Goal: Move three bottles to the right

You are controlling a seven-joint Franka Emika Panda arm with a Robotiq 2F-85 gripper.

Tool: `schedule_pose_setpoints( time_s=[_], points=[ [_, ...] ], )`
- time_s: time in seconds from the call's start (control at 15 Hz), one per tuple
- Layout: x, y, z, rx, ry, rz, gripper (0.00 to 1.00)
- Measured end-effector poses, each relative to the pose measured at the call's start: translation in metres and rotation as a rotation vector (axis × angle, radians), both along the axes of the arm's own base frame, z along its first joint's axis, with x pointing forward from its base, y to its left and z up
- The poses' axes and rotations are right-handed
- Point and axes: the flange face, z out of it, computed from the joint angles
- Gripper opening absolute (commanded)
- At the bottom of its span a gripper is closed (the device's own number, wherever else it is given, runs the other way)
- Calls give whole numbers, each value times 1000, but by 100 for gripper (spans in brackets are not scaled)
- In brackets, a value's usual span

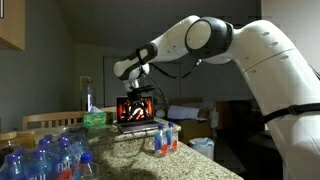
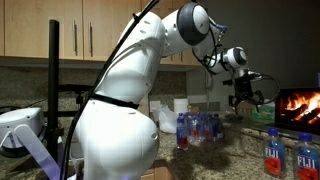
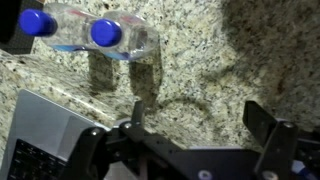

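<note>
The claw [image 1: 138, 100] hangs wide open with nothing in it. Its dark fingers [image 3: 262, 125] are spread apart, and it hovers over the front edge of an open laptop [image 1: 135, 110], clear of everything below.

In the wrist view, two bottles [image 3: 90, 35] stand upright close together on the speckled granite surface [image 3: 200, 50]. Their blue caps point up at the camera, and they sit just off the laptop's corner [image 3: 30, 140], well apart from the claw [image 3: 195, 118].

In an exterior view, a small group of bottles [image 1: 163, 138] with red-and-blue bands stands in front of the laptop near the edge of the surface [image 1: 195, 158]. A bigger crowd of bottles [image 1: 45, 158] fills the near left corner of that view.

In an exterior view, a cluster of bottles [image 2: 200, 128] sits towards the back wall. Two more bottles [image 2: 273, 155] stand close to the camera, below and in front of the laptop's glowing screen [image 2: 300, 108]. The claw [image 2: 245, 97] hangs between that cluster and the screen.

All the bottles look alike, so I cannot tell which three are the ones to shift.

A green box [image 1: 95, 118] lies beside the laptop. The white arm [image 1: 230, 45] arches in over the surface, with wooden cabinets [image 2: 90, 30] on the wall behind it.
</note>
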Motion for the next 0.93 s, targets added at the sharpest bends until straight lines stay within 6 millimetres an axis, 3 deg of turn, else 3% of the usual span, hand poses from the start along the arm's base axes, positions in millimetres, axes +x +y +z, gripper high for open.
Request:
schedule_pose_setpoints(
  time_s=[0.33, 0.6, 0.73, 0.93],
  points=[
    [-10, 111, -2, -2, 5, 174, 100],
    [-36, 194, -6, -7, 4, 228, 100],
    [-50, 223, -5, -10, -5, 209, 100],
    [-65, 245, 7, -6, -15, 230, 100]
  ],
)
